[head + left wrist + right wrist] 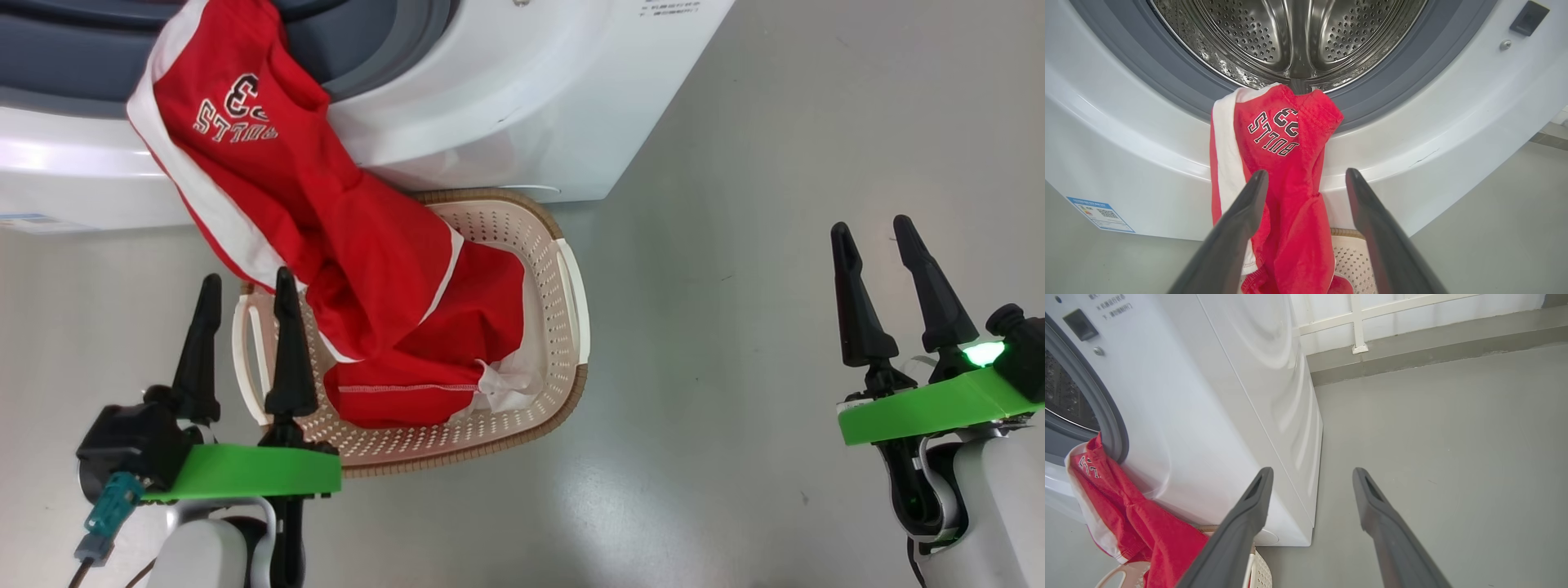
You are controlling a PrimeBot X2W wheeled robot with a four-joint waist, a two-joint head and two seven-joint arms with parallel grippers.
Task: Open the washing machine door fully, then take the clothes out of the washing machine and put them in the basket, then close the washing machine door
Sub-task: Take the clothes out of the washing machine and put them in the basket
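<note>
The red clothes [343, 245] with white trim hang from the lip of the washing machine [506, 90] down into the cream basket [555, 327] on the floor before it. The lettered end still rests on the grey rubber ring, as the left wrist view shows on the clothes [1286, 163] below the steel drum [1290, 36]. My left gripper [245, 294] stands open at the basket's near left corner, apart from the fabric. My right gripper [878, 237] is open over bare floor far to the right. The washing machine door is out of view.
A blue label [1100, 214] marks the machine's lower left front. Grey floor [775, 204] spreads right of the basket and machine. A white wall base with a rail [1359, 330] runs behind the machine's side.
</note>
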